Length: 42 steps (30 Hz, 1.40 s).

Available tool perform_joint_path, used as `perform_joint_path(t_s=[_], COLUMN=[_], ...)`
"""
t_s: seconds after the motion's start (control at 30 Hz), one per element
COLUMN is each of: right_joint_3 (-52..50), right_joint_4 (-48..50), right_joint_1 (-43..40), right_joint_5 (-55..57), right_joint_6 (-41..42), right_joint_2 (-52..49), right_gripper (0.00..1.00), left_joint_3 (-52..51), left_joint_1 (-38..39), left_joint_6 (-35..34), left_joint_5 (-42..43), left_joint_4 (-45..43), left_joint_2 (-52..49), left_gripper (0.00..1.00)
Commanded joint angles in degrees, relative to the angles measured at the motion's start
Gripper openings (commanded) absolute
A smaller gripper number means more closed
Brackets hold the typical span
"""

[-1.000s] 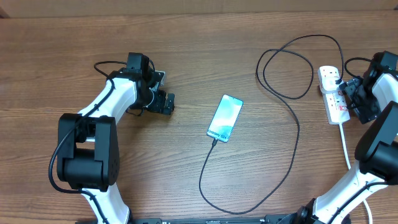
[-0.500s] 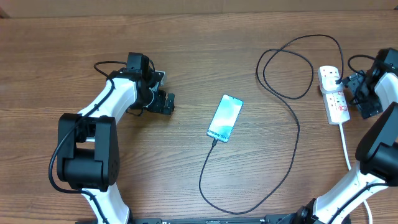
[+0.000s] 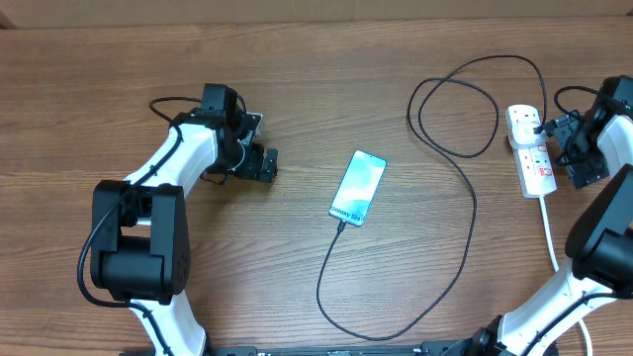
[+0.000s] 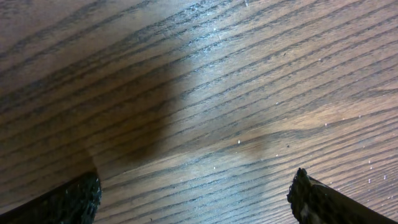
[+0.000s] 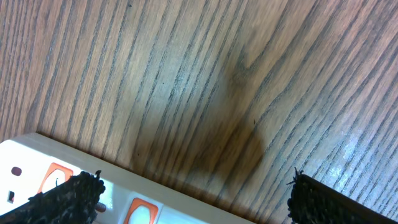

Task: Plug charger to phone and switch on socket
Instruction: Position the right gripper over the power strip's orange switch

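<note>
Wood-grain table (image 3: 396, 59) carries everything here. At the left, the left gripper (image 3: 259, 146) sits low over bare wood, well apart from the phone. In its wrist view the two fingertips (image 4: 68, 200) stand wide apart at the bottom corners, with only tabletop between them, so it grips nothing.

Near the middle lies the phone (image 3: 358, 187), flat, screen up and lit, and angled so that its far end leans right. The charger (image 3: 475, 218) meets the phone's near short edge. Its thin black cable drops towards the front of the table, curves right, climbs, makes a loop at the far side and ends at the far end of the socket (image 3: 531, 148).

The socket lies lengthwise near the right edge, and its white cord (image 3: 549, 232) trails towards the front. Orange-red switches (image 5: 53, 177) show on it in the right wrist view, but I cannot tell whether they are on or off.

The right gripper (image 3: 571, 150) hovers just beside the socket's right side. Its fingers (image 5: 68, 199) are spread wide and empty: one tip is above the strip's edge, the other over bare wood.
</note>
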<state>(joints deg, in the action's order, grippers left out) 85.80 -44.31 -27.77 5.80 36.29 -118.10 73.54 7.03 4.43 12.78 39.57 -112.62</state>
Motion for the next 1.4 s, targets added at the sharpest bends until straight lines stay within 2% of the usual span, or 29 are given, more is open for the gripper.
perform_joint_path(t_s=[0.0,0.57,0.73,0.97,1.17,1.37], right_joint_3=[-1.22,-4.46,-4.46,-4.46,-4.46,-4.46], right_joint_4=[-0.61,-2.95,-1.77,0.11,0.04,-0.2], right_joint_1=[1.03,1.18,1.18,1.18,1.18,1.18], right_joint_5=[-2.49,-4.09,-7.65,-8.24,-15.23,-15.3], right_joint_6=[-0.57,-0.66,-3.82,-3.8,-7.89,-8.59], right_joint_2=[1.57,-1.03,-1.03,-1.03,-1.03,-1.03], right_gripper=[1.0,1.0,1.0,1.0,1.0,1.0], left_joint_3=[0.39,0.39,0.39,0.39,0.39,0.39], left_joint_1=[-0.24,-0.24,-0.24,-0.24,-0.24,-0.24], left_joint_6=[0.28,0.28,0.28,0.28,0.28,0.28], left_joint_5=[-0.57,-0.57,-0.57,-0.57,-0.57,-0.57], left_joint_4=[0.02,0.02,0.02,0.02,0.02,0.0], left_joint_2=[0.13,0.13,0.13,0.13,0.13,0.13], left_gripper=[1.0,1.0,1.0,1.0,1.0,1.0])
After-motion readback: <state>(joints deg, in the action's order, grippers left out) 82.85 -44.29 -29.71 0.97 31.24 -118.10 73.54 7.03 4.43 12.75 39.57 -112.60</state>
